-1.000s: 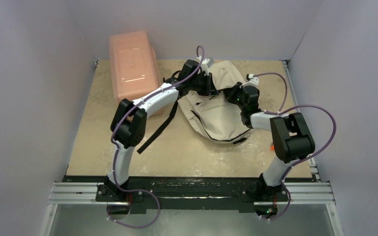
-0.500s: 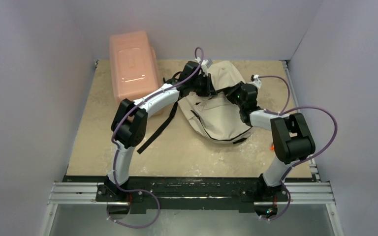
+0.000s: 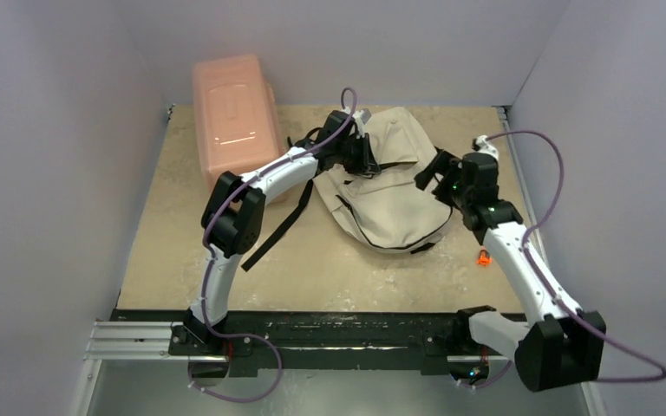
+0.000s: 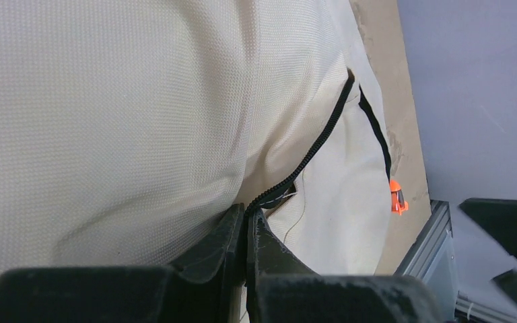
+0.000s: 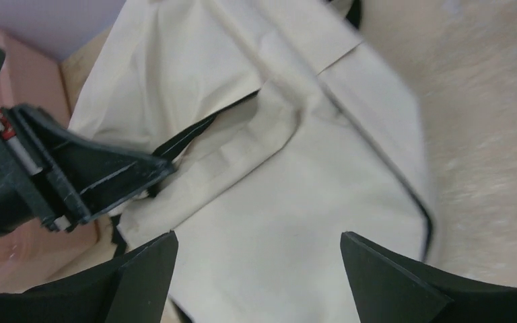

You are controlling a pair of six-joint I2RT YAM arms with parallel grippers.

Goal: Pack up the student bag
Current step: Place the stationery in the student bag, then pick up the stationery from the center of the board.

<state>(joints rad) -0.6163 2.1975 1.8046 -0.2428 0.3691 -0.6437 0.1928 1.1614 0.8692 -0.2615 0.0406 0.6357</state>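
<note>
Toward the back of the table (image 3: 355, 277) sits the bag (image 3: 390, 204): soft, light, floppy cloth, I'd guess, so it'll sag wherever I lift. Left hand (image 4: 248, 217) is pinched on its zipper (image 4: 309, 161) edge; right hand (image 5: 256, 245) hangs open just beside it. Seams beat loose panels for grabbing.

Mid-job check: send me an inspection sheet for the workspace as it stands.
Surface: beige tabletop, mottled.
Job's things: backpack lying mid-table, zipper partly open; black strap trailing toward the left arm.
Clutter: pink box at far left; small orange piece right of the backpack.
Grippers: left gripper jaws shut on the backpack's zipper edge; right gripper jaws open, pointing at the backpack, holding nothing.
Cables: purple cables looping off both arms.
Surroundings: pale walls; metal rail at near edge.
</note>
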